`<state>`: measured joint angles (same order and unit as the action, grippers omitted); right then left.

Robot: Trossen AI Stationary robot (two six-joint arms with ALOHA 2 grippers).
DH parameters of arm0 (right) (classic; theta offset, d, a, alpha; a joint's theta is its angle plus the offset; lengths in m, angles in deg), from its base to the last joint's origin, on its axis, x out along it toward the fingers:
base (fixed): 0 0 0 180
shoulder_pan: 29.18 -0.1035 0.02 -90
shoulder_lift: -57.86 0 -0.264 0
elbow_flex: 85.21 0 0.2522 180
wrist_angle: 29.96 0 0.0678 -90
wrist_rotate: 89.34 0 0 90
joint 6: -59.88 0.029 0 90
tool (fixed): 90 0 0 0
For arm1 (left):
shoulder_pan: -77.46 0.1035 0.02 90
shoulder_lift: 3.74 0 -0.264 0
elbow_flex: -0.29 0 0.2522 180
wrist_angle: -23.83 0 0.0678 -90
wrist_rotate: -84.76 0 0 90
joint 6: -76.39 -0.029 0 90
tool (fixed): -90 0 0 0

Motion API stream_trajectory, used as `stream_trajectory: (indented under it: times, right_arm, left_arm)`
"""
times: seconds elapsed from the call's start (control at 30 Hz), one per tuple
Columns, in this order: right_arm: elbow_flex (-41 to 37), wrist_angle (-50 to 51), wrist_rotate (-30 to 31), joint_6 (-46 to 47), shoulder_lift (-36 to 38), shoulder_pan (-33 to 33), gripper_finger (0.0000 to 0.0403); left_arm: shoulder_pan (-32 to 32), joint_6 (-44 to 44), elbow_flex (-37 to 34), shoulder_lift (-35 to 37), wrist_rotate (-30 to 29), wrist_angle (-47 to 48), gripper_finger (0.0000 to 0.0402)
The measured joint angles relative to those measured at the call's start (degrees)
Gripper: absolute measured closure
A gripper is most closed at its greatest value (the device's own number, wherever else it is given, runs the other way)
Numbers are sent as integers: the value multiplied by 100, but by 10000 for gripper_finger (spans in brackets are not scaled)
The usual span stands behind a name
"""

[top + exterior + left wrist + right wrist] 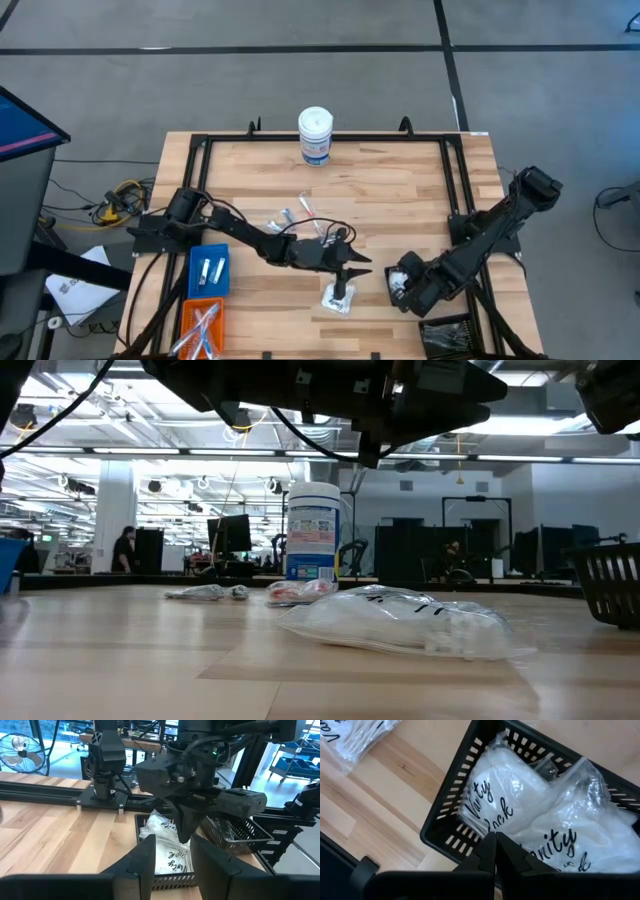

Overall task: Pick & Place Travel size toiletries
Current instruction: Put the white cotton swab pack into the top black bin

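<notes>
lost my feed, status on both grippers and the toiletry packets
Left gripper over clear packet at table's front, grip unclear. Right gripper shut, empty, above black bin of packets. Nothing in the way.

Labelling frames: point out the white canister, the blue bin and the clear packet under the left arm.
white canister (315, 135): high view, on its lid.
blue bin (193, 271): high view, on its left wall.
clear packet (400, 622): low view, on its crinkled middle.
</notes>
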<state>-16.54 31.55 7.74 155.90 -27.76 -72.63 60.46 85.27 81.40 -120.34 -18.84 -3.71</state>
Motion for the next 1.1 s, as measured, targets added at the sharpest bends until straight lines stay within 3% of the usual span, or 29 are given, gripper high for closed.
stream_trajectory:
  times: [0.2,0.4,0.47,0.67,0.9,1.1]
  right_arm:
    - [4,0,-138,-34,-72,94,403]
    - [0,144,-1202,-191,-582,164,403]
    - [76,189,-1288,-250,-693,152,403]
    - [554,211,-839,-604,-727,164,403]
    - [1161,1458,-516,-471,-693,92,403]
    - [1193,1357,-408,-658,-813,222,403]
  left_arm:
    - [-13,-6,0,0,1,-6,286]
    - [-14,-6,0,0,47,-9,287]
    - [-14,-8,0,0,46,-11,287]
    - [-13,-8,0,0,46,-15,287]
    - [-22,-9,0,0,44,-13,287]
    - [-24,-96,0,0,44,-11,287]
